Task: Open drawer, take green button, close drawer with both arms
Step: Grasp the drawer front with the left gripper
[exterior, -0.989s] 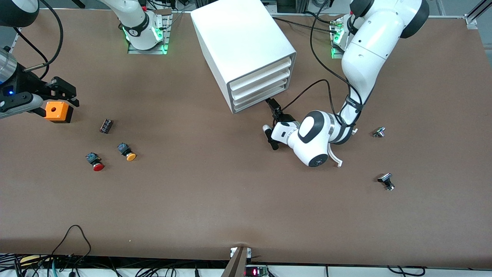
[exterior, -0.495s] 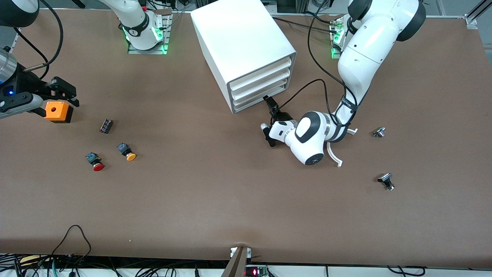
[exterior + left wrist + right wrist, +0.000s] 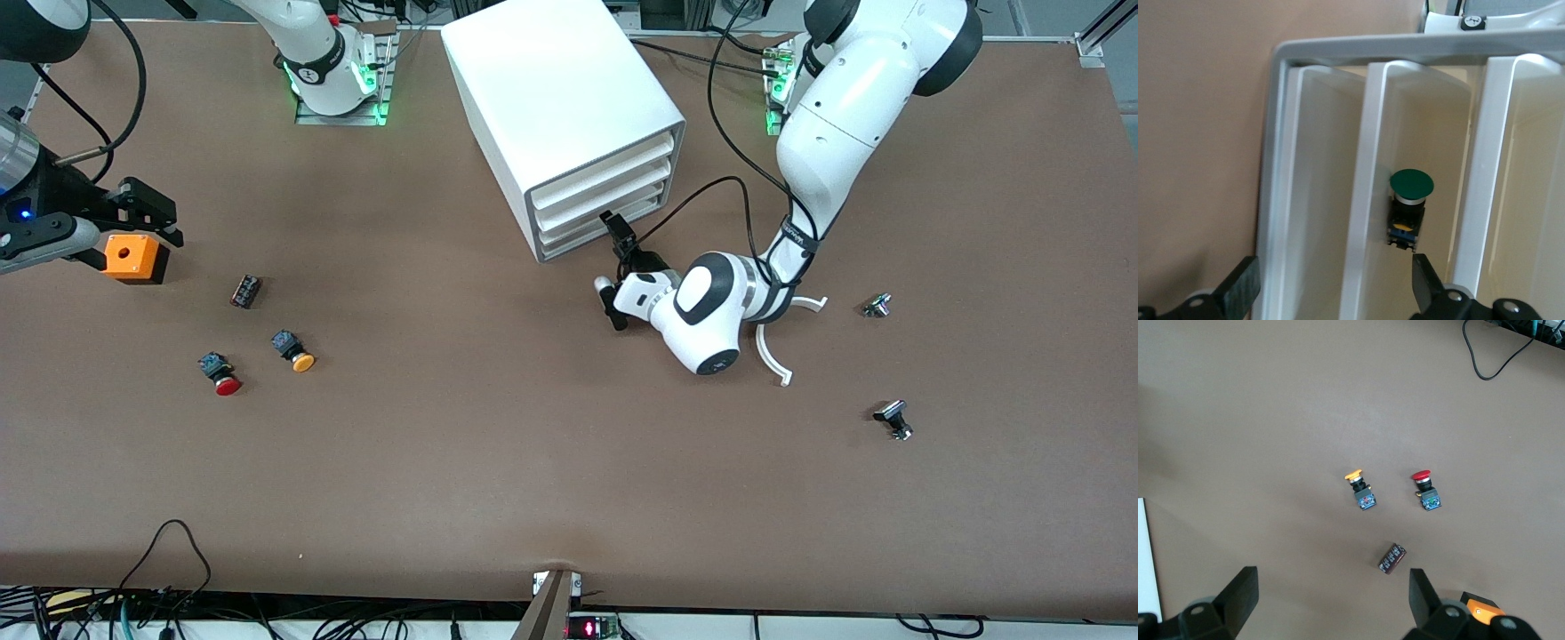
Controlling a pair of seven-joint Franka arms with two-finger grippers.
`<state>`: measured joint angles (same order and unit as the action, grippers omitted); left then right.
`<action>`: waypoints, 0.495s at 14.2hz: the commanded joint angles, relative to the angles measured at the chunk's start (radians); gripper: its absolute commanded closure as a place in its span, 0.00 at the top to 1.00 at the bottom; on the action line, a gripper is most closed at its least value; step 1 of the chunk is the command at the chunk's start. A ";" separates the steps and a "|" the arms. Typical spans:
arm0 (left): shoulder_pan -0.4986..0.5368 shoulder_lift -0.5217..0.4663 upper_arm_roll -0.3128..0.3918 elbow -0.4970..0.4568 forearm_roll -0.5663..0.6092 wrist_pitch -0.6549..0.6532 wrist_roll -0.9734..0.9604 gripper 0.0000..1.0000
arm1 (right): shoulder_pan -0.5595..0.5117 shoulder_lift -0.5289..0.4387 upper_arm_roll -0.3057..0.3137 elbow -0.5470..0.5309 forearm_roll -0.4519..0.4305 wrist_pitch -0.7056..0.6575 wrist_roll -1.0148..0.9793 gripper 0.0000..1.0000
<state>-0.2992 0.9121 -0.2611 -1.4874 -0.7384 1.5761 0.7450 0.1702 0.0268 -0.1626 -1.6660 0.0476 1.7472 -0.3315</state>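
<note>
My left jaws (image 3: 613, 267) hang wide open right at the cabinet (image 3: 569, 107) front, straddling the drawer (image 3: 1418, 167) face; the green button (image 3: 1410, 203) stands inside, ahead of the right-hand one of these fingertips. My right jaws (image 3: 1328, 600), also open, wait over the tabletop's (image 3: 444, 444) right-arm end.

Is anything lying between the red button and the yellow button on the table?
No. Between the red button and the yellow button there is only bare brown table; the front and right wrist views both show it.
</note>
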 commanded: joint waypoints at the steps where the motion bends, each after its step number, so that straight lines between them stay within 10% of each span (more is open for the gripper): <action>1: 0.009 -0.029 -0.018 -0.050 -0.036 0.005 0.031 1.00 | -0.003 0.005 0.000 0.020 0.001 -0.015 0.009 1.00; 6: -0.006 -0.029 -0.029 -0.053 -0.044 0.010 0.028 0.97 | -0.003 0.005 -0.002 0.020 0.001 -0.017 0.009 1.00; 7: -0.006 -0.029 -0.029 -0.053 -0.044 0.010 0.028 0.82 | -0.003 0.005 0.000 0.020 0.001 -0.015 0.009 1.00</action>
<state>-0.3011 0.9121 -0.2939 -1.5036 -0.7417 1.5762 0.7479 0.1701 0.0268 -0.1629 -1.6660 0.0476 1.7472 -0.3314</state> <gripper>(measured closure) 0.031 0.000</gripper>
